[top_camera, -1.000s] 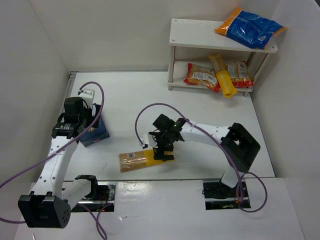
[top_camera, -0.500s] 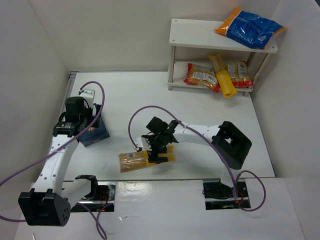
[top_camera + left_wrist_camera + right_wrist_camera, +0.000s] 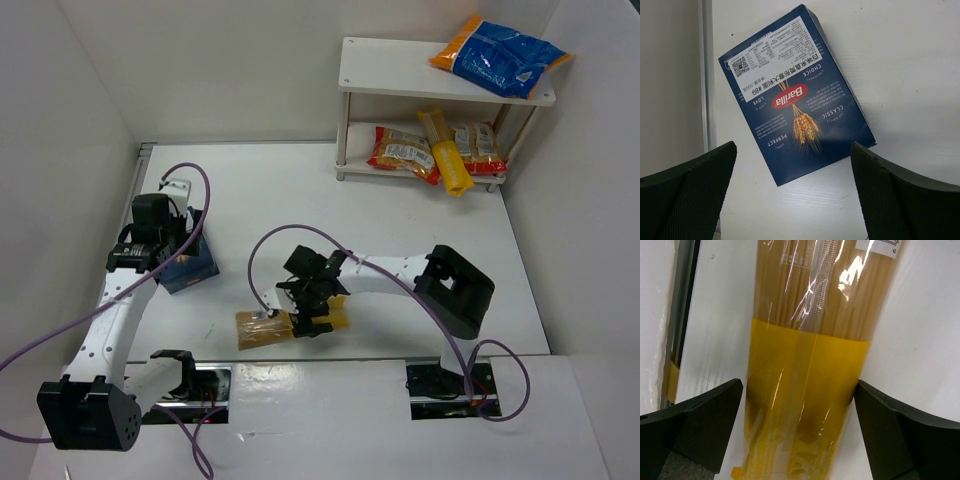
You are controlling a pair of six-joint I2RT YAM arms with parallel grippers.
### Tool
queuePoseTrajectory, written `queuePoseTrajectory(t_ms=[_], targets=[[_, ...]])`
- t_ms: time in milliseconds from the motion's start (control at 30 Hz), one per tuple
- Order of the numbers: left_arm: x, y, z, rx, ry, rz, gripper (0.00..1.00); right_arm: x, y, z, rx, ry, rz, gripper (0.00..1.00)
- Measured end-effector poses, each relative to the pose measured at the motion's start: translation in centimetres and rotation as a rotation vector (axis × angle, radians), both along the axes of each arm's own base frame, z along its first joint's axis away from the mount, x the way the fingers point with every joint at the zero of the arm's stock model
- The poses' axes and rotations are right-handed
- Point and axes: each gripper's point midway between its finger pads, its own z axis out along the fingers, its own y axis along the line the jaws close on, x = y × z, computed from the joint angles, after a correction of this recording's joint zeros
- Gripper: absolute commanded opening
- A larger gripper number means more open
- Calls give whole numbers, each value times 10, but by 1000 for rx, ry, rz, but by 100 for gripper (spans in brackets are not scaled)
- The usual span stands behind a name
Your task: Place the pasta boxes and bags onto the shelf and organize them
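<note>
A dark-blue pasta box (image 3: 190, 266) lies flat at the table's left; it fills the left wrist view (image 3: 795, 92). My left gripper (image 3: 160, 240) hovers over it, open, fingers (image 3: 695, 190) apart and off the box. A long yellow bag (image 3: 270, 325) with a clear end of tan pasta lies near the front edge. My right gripper (image 3: 312, 318) is open and straddles its yellow part (image 3: 800, 405), a finger (image 3: 900, 435) on each side. The white shelf (image 3: 440, 82) stands at the back right, with a blue-and-orange bag (image 3: 500, 55) on top and red-orange pouches (image 3: 404, 152) and a yellow bag (image 3: 445, 152) on the lower tier.
White walls close in the table on the left, back and right. The table's front edge with a metal rail (image 3: 677, 320) runs just beside the yellow bag. Purple cables (image 3: 270, 250) loop over both arms.
My right gripper has moved left and toward the front edge, lowering over the yellow bag until its fingers straddle it. The left arm and blue box have barely moved.
</note>
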Motion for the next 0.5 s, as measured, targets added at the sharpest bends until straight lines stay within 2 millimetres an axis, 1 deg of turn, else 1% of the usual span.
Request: queuePoseTrajectory(t_ms=[100, 200, 267, 333, 367, 400, 433, 500], targets=[[0, 0, -1, 0, 2, 0, 100, -3, 3, -7, -9, 2, 9, 100], [0, 0, -1, 0, 1, 0, 100, 0, 7, -7, 2, -6, -4, 100], [0, 0, -1, -1, 0, -1, 100, 1, 10, -8, 8, -13, -11, 96], [0, -1, -1, -2, 0, -3, 100, 2, 13, -9, 11, -23, -19, 80], [0, -1, -1, -3, 1, -4, 100, 1, 14, -9, 11, -24, -23, 47], [0, -1, -1, -4, 0, -5, 100, 1, 15, -9, 11, -26, -26, 19], [0, -1, 0, -4, 0, -5, 100, 0, 17, -9, 6, -21, -35, 0], [0, -1, 0, -5, -1, -6, 100, 3, 25, -2, 20, -27, -47, 0]])
